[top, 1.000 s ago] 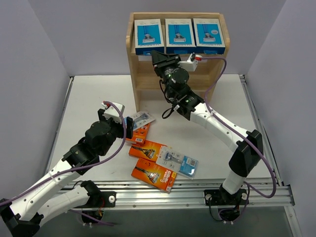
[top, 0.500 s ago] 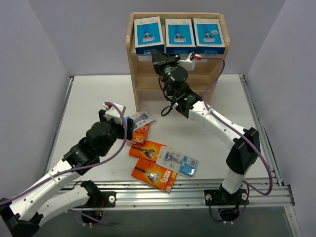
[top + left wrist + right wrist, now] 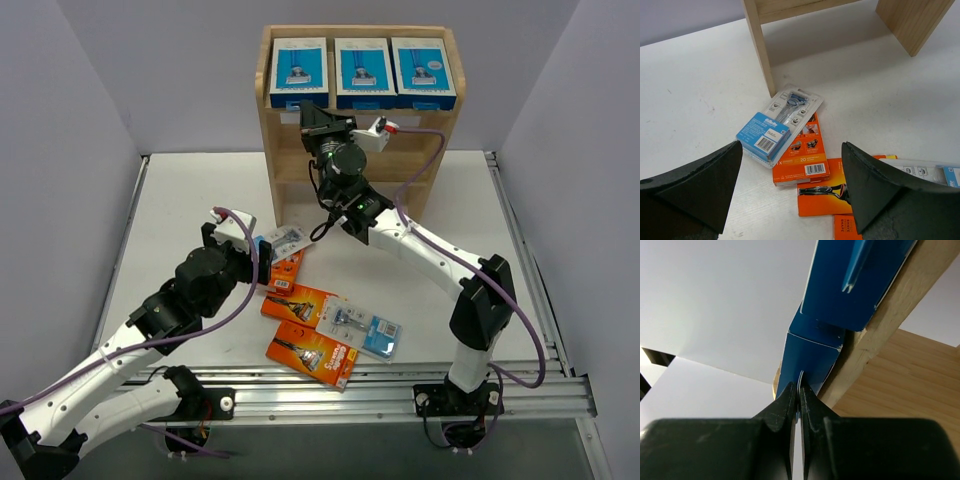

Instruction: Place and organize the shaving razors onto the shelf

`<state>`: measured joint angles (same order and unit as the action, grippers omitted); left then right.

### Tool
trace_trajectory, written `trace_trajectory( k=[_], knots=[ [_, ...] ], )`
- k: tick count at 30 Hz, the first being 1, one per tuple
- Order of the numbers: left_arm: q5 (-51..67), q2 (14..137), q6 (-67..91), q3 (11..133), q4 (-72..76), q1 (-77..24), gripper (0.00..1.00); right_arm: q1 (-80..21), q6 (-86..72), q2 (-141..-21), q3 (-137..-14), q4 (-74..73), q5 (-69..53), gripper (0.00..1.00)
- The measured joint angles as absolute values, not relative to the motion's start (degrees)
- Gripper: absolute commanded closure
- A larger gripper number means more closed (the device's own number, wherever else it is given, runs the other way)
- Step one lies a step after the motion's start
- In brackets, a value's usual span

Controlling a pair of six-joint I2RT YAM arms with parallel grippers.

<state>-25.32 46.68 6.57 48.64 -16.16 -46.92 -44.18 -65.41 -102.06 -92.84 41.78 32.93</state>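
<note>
Right hand [image 3: 799, 390] pinched together on lower edge of leftmost blue box [image 3: 298, 72], top tier of shelf [image 3: 283, 165], far side. Done: three blue boxes [image 3: 363, 70] in row there. To go: three orange boxes [image 3: 312, 355], two blister cards [image 3: 365, 330], near on tabletop [image 3: 180, 200]. Left hand [image 3: 791, 150] spread apart above them, empty.

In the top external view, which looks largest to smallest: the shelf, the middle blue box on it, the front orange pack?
1. shelf.
2-3. middle blue box and front orange pack look alike; the box sits higher, nearer the camera, so I do not rank them.
</note>
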Motion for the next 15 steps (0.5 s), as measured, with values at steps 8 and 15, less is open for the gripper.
trace_trajectory(
  k=[8,15],
  knots=[
    [-25.36,46.96,6.52,48.64,-16.23,-47.31,0.11,-45.43,-64.25,-102.1,-92.79,46.06,38.54,1.0],
    [-25.47,46.98,6.33,48.64,-16.29,-47.59,0.11,-45.45,-63.83,-102.69,-92.79,47.11,40.75,1.0]
  ],
)
